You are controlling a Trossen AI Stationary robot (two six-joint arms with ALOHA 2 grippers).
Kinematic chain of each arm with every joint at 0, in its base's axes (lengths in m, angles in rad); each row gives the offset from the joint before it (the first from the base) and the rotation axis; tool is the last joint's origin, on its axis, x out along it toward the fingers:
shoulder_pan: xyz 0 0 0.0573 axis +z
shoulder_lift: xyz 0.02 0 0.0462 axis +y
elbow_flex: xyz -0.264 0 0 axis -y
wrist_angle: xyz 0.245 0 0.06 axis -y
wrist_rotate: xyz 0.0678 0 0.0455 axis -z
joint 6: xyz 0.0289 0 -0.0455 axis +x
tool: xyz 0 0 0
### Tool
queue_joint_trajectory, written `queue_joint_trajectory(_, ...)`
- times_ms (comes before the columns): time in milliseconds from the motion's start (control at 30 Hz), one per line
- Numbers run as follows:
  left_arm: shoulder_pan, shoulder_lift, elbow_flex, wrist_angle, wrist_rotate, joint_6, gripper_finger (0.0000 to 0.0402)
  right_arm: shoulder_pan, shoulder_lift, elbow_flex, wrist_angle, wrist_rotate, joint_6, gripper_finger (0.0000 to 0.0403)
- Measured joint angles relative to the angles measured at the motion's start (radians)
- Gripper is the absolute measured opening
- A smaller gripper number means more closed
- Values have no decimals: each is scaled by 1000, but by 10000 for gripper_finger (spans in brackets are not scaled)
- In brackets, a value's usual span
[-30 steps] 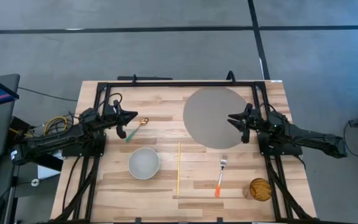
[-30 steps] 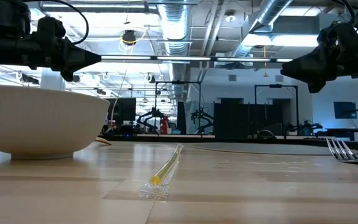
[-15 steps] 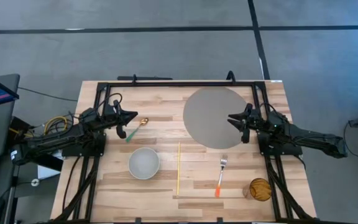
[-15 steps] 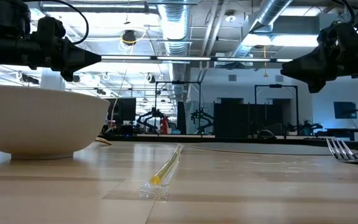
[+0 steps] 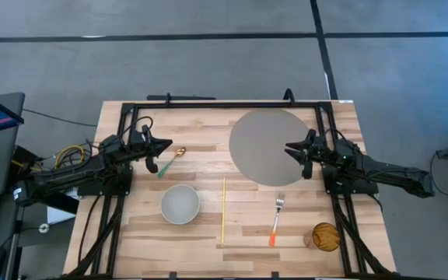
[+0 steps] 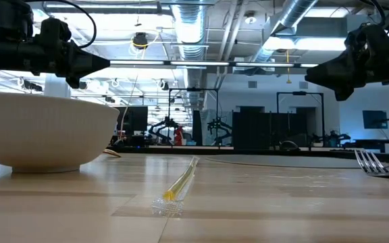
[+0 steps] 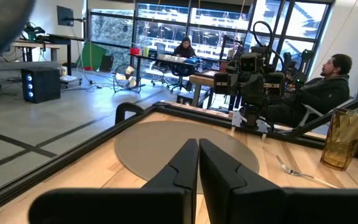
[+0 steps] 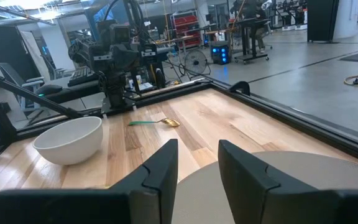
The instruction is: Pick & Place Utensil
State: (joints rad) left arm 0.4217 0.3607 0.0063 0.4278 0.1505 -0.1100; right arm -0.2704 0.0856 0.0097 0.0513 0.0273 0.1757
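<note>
We see nothing moved since earlier. The fork (image 5: 277, 217) lies near our parted right claw (image 5: 290, 151); the spoon (image 5: 169, 161), seemingly green-handled, lies just beside our closed left claw (image 5: 166, 147).

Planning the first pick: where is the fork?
In the high view, the fork lies on the table's right half, just below the grey mat, left of the amber cup.

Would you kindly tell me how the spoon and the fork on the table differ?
The spoon has a green handle and a gold bowl; the fork has an orange handle and silvery tines. The spoon lies by the left tool, angled across the boards, while the fork lies near the right arm, below the grey round mat, almost straight. Both lie flat on the table, untouched.
</note>
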Motion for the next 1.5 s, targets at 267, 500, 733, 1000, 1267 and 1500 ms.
queue_joint_trajectory(267,0,0,0,0,0,0,16,0,0,0,0,0,0,109)
queue_joint_trajectory(500,0,0,0,0,0,0,16,0,0,0,0,0,0,109)
queue_joint_trajectory(733,0,0,0,5,0,0,16,0,0,0,0,0,0,109)
queue_joint_trajectory(1000,0,0,0,70,0,33,16,0,0,0,0,0,0,109)
queue_joint_trajectory(1267,0,0,0,240,0,128,16,0,0,0,0,0,0,109)
queue_joint_trajectory(1500,4,5,11,335,-33,161,18,0,0,0,0,0,0,109)
